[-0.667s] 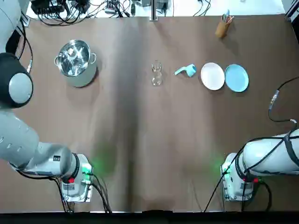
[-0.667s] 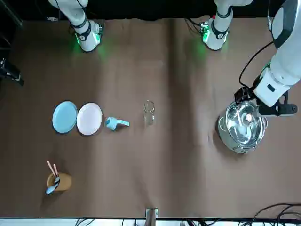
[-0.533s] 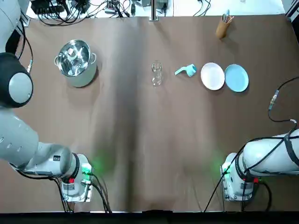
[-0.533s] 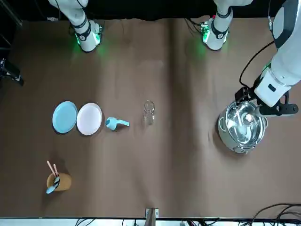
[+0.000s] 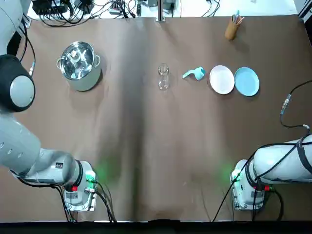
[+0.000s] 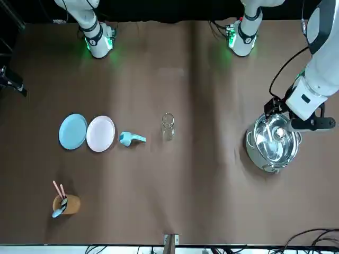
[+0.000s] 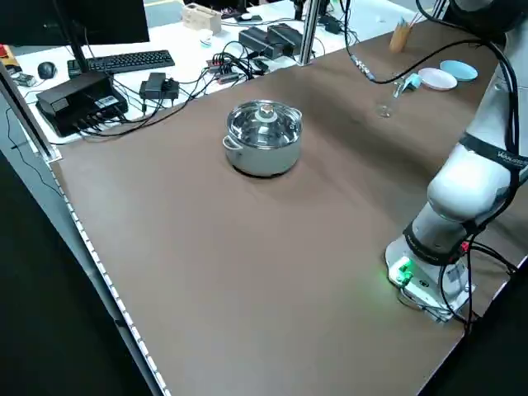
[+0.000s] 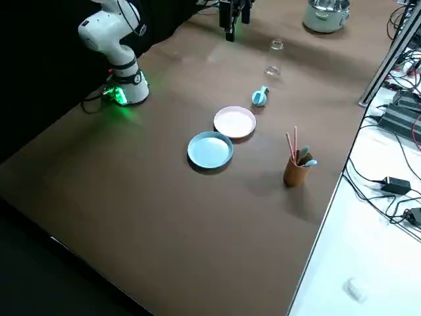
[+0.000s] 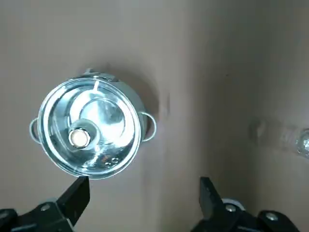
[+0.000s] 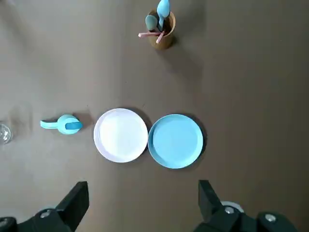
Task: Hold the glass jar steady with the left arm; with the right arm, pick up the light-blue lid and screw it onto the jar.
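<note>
A small clear glass jar stands upright mid-table, also seen in the front view. Just to its right lies a small light-blue piece with a short handle, which appears in the right wrist view too. My left gripper hangs open high over the steel pot, far to the left of the jar. High above the two plates, my right gripper is open and holds nothing. Neither gripper touches the jar or the light-blue piece.
A lidded steel pot sits at the back left. A white plate and a light-blue plate lie right of the jar. A brown cup of utensils stands at the back right corner. Cables run along the far edge.
The left arm has shifted very slightly near the pot. The jar, the light-blue piece and the plates have not moved.
</note>
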